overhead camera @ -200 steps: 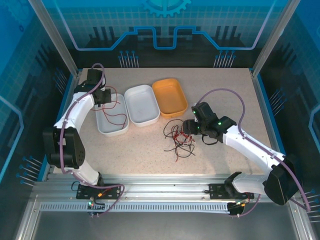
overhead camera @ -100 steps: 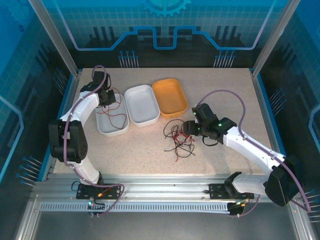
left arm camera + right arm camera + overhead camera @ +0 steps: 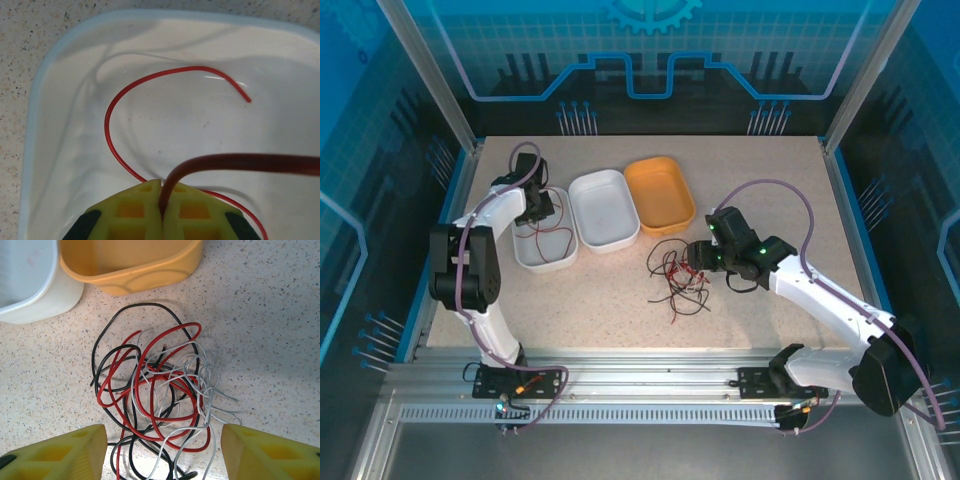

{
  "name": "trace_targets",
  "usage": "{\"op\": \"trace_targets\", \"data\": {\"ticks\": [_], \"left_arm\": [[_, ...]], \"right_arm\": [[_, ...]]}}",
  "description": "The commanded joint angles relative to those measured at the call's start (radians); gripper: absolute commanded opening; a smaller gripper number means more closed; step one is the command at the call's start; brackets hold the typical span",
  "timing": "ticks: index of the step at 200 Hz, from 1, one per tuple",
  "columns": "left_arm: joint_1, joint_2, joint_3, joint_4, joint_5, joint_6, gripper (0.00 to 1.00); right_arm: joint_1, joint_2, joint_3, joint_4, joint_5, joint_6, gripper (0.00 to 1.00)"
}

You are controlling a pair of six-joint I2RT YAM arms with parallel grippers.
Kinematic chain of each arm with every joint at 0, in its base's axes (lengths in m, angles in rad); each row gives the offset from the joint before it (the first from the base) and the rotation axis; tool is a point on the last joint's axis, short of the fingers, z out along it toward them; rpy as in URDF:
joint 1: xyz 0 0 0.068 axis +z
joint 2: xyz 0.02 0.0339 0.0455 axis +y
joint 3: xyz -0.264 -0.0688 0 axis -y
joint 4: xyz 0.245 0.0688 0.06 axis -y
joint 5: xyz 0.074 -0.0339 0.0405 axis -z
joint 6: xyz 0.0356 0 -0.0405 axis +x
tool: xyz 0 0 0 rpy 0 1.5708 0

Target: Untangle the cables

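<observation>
Orange tub (image 3: 660, 193) on a speckled bench (image 3: 770, 180). A white tub (image 3: 605, 210) stands just beside it on its left, and a second white tub (image 3: 545, 262) lies farther left again.

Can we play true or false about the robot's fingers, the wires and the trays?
1. The left fingers pinch a red cable. True.
2. The right fingers are squeezing the tangle. False: they are open above it.
3. The tangle lies in the orange tray. False: it lies on the table beside it.
4. The tangle has red, black and whitish cables. True.
</observation>
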Motion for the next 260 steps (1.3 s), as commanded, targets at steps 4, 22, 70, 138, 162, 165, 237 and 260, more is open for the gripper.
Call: {"op": "trace_targets", "data": {"ticks": [4, 22, 70, 138, 162, 165, 237, 260], "left_arm": [[-0.003, 0.014, 0.006, -0.038, -0.050, 0.017, 0.11], [-0.003, 0.017, 0.007, -0.040, -0.060, 0.023, 0.21], [-0.003, -0.003, 0.006, -0.043, -0.056, 0.028, 0.30], [-0.018, -0.201, -0.053, -0.022, 0.011, 0.046, 0.94], [-0.041, -0.294, -0.088, -0.007, 0.016, 0.061, 0.99], [-0.044, -0.306, -0.096, -0.002, 0.018, 0.060, 0.99], [-0.170, -0.632, -0.379, 0.275, 0.233, -0.003, 0.99], [-0.213, -0.729, -0.494, 0.421, 0.354, -0.071, 0.99]], "right_arm": [[0.002, -0.017, 0.000, 0.006, 0.011, 0.007, 0.62], [0.002, -0.014, 0.000, 0.014, 0.005, 0.008, 0.62], [0.003, -0.004, 0.008, 0.015, 0.006, 0.004, 0.61], [0.003, 0.003, -0.009, 0.007, 0.033, 0.025, 0.58], [0.003, 0.016, -0.008, -0.001, 0.040, 0.038, 0.57], [0.003, 0.019, -0.007, -0.002, 0.041, 0.039, 0.57], [0.033, 0.106, 0.015, -0.001, 0.058, 0.084, 0.53], [0.044, 0.157, 0.041, -0.001, 0.053, 0.098, 0.50]]}}
